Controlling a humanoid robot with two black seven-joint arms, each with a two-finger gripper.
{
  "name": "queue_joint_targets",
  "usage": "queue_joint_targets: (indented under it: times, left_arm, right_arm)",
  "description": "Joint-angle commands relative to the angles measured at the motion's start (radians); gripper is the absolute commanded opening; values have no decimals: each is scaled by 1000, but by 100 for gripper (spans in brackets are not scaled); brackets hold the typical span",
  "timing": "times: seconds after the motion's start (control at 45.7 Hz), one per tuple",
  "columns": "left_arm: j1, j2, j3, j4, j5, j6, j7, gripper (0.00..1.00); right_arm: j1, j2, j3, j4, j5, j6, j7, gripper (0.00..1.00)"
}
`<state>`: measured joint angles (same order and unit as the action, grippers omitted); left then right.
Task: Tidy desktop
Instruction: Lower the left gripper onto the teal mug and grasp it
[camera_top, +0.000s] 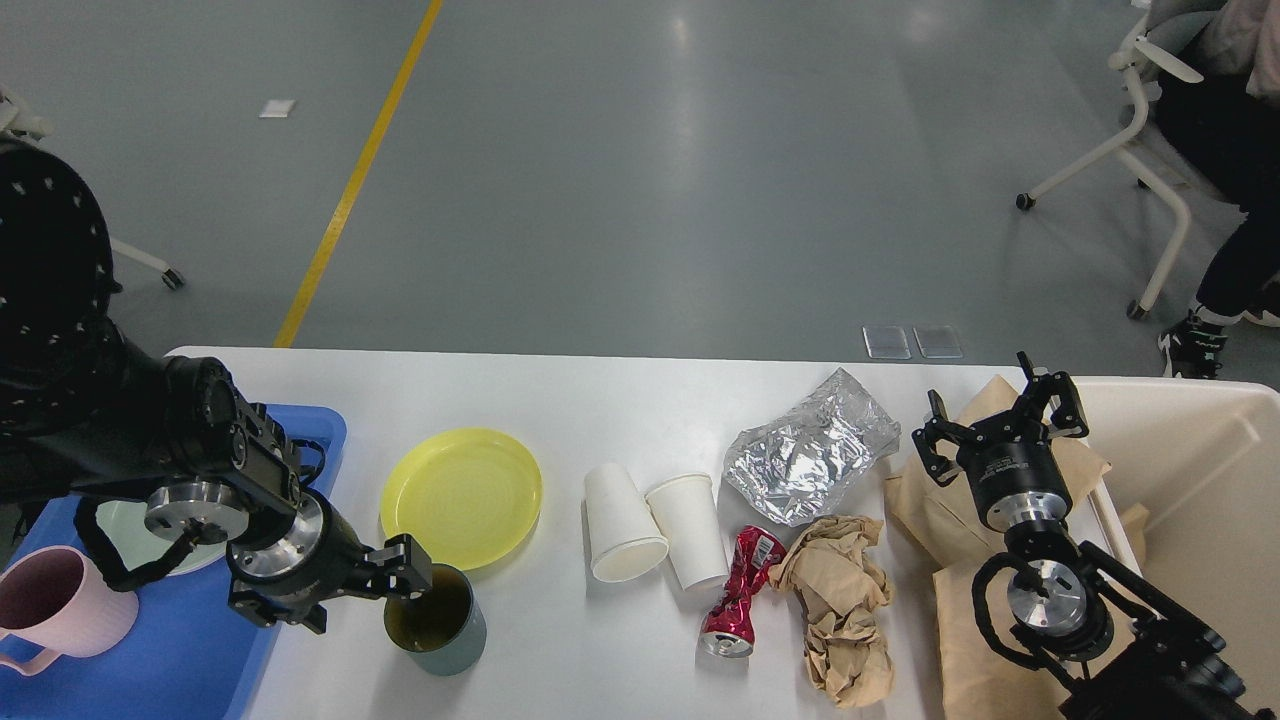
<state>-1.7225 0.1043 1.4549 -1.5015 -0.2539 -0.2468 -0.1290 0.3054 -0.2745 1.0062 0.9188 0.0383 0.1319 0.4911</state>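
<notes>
Left fingers (412, 572) over desktop (620, 400), near green mug (437, 620) rim

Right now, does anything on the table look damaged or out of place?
Yes. A red can lies crushed on its side near the front edge of the desktop. Beside it sit a crumpled brown paper wad and wrinkled foil. Two white paper cups lie on their sides, leaning together.
</notes>
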Motion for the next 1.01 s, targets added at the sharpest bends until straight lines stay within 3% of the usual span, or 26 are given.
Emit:
queue_joint_targets:
  times: [0.0,0.284,0.459,0.656,0.678,0.7,0.809,0.984]
  left_arm:
    - [70,-2,-21,47,-1,34,2,88]
    - [196,-28,-28,132,1,95,0,86]
    - [198,-37,-34,132,4,106,0,59]
    - [201,-38,-36,136,2,109,0,36]
    - [201,-38,-36,136,2,110,0,32]
    - [204,-40,-38,141,1,110,3,21]
    - [207,-40,-36,142,1,110,9,3]
    - [208,-40,-36,145,1,133,9,0]
  right_arm:
    - [0,0,0,0,0,0,0,100]
    - [0,0,0,0,0,0,0,100]
    - [0,0,0,0,0,0,0,100]
    - [0,0,0,0,0,0,0,100]
    - [0,0,0,0,0,0,0,100]
    - [0,0,0,0,0,0,0,100]
    - [0,0,0,0,0,0,0,100]
    - [0,0,0,0,0,0,0,100]
